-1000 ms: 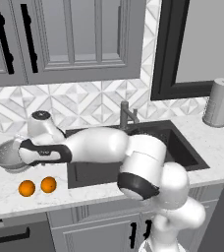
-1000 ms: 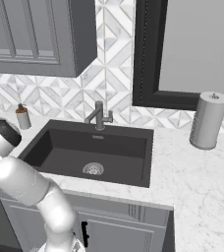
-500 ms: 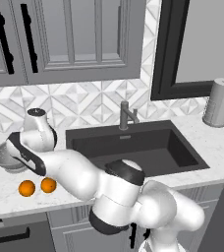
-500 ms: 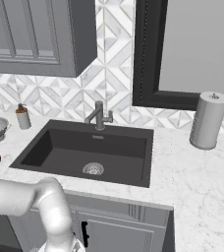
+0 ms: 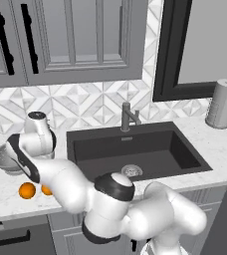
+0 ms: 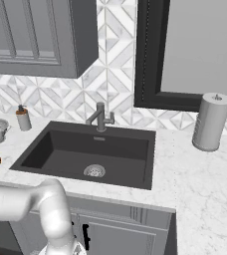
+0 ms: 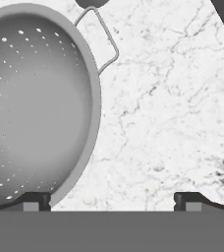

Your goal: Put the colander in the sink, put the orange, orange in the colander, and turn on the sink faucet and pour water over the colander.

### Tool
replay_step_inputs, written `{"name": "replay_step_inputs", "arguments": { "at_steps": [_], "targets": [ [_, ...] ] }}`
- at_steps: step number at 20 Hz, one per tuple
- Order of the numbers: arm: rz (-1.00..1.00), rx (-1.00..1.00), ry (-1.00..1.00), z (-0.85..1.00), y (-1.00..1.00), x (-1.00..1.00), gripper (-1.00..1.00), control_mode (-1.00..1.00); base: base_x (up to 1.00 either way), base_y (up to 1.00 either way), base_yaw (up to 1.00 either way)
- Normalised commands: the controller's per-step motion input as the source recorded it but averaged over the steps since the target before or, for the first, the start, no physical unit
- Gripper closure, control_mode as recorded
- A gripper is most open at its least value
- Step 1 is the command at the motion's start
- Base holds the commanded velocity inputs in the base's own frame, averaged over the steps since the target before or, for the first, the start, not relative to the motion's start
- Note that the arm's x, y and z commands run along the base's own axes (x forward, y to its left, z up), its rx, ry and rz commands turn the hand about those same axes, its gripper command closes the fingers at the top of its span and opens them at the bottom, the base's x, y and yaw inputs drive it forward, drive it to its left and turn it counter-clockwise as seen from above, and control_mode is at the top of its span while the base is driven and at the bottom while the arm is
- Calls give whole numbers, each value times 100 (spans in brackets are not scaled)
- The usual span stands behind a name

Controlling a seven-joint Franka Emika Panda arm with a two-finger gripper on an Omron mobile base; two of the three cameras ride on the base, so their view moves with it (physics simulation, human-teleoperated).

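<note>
Colander (image 7: 35, 103) lies on the white marble counter (image 7: 173, 98), to the left of the sink (image 5: 135, 149), and it is not in the basin. In the hand view the gripper (image 7: 111, 201) looks down on it with the jaws spread wide; one fingertip is over the rim of the colander and the other is over bare counter, so nothing is held between them. One of the wire side handles (image 7: 104, 42) of the colander points toward the top of that view. In the left base view the colander shows as a silvery bowl at the far left edge of the counter, partly covered by the white arm that bends over it. The two oranges are on the counter in front of it, close to the counter edge: one orange (image 5: 27, 190) is fully visible and the second orange (image 5: 47, 190) is partly behind the arm. The sink is dark and has a round drain (image 5: 131, 171) in its floor. The faucet (image 5: 128, 117) stands behind the sink at the wall. A soap bottle (image 6: 22, 118) stands left of the sink, and a paper towel roll (image 6: 211, 122) stands on the counter on the right side.
</note>
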Motion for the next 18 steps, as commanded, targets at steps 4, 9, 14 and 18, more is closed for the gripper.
{"name": "replay_step_inputs", "arguments": {
  "at_steps": [4,9,14,18],
  "targets": [
    [0,-2,0,-17,0,24,-100,-100,0,0,0],
    [0,-2,0,-8,9,36,-100,-100,0,0,0],
    [0,0,0,-7,13,24,-100,-100,0,0,0],
    [0,0,0,-7,20,17,-100,-100,0,0,0]
  ]
}}
